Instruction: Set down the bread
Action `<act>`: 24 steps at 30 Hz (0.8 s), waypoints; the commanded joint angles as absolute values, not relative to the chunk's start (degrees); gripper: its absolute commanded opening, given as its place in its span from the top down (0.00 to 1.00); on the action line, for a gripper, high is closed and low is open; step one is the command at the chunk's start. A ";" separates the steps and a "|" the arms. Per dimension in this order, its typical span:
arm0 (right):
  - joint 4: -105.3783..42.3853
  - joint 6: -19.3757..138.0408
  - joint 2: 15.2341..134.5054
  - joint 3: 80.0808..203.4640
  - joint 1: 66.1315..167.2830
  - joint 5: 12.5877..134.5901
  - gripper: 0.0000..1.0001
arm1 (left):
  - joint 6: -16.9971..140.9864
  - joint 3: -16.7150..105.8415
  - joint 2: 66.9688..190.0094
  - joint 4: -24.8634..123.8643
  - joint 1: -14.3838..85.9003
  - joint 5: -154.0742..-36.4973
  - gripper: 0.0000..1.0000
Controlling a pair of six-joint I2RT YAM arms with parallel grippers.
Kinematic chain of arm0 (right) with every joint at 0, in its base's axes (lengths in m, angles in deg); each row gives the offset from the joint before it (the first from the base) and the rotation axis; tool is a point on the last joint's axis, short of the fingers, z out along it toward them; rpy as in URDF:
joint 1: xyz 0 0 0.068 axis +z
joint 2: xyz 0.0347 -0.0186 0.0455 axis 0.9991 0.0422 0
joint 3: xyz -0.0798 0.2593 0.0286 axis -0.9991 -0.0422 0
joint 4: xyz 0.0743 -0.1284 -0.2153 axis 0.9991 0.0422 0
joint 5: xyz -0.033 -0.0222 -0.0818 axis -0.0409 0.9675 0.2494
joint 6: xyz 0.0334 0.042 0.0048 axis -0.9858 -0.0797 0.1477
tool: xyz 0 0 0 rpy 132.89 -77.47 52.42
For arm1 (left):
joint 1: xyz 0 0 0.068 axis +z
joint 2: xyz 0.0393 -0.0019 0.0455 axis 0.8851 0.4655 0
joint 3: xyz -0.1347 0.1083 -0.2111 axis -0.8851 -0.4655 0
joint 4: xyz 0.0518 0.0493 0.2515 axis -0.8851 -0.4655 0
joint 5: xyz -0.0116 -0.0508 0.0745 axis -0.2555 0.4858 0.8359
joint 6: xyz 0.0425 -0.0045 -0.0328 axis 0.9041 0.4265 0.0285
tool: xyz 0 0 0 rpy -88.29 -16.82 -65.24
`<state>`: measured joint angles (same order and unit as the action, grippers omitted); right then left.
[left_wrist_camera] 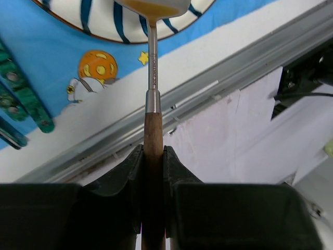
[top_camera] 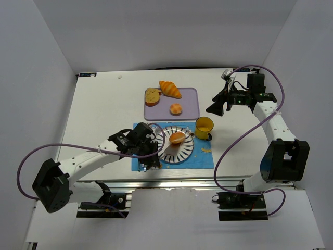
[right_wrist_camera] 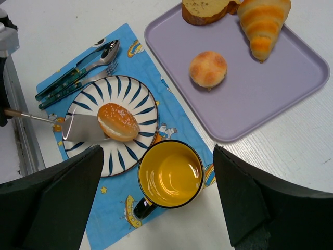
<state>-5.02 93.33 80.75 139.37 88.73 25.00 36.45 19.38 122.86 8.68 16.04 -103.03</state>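
A: So where is the bread (right_wrist_camera: 118, 121) sitting right now?

B: It is lying on the striped plate (right_wrist_camera: 140, 94), close to the near edge of the worktop and roughly midway along it. The flat blade of the spatula (right_wrist_camera: 83, 127) is meeting its side and appears to be tucked partly beneath it. I judge the roll is being set down, or is about to be slid off.

A: Who is holding the spatula?

B: The left claw (left_wrist_camera: 154, 156) is clenching the wooden handle between both fingers. It is gripping near the front of the handle, and the blade is reaching the plate's middle.

A: And the right claw (top_camera: 216, 108)?

B: It is hanging towards the far right corner, fingers spread wide and grasping nothing. That is leaving the left arm room, and its camera is looking down on the plate, the yellow mug (right_wrist_camera: 170, 174) and the purple tray (right_wrist_camera: 260, 88).

A: What is lying on that tray?

B: A croissant (right_wrist_camera: 263, 23), a round bun (right_wrist_camera: 207, 68) and a cut piece of loaf (right_wrist_camera: 203, 10), the bun near the middle and the others near the far edge. I'd say the blade is needing to draw back flat next, since tilting it risks rolling the bread off the plate
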 commanded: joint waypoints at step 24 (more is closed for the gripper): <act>-4.58 94.01 80.01 138.30 88.55 24.63 0.11 | 25.85 19.86 112.68 12.60 16.46 -122.98 1.00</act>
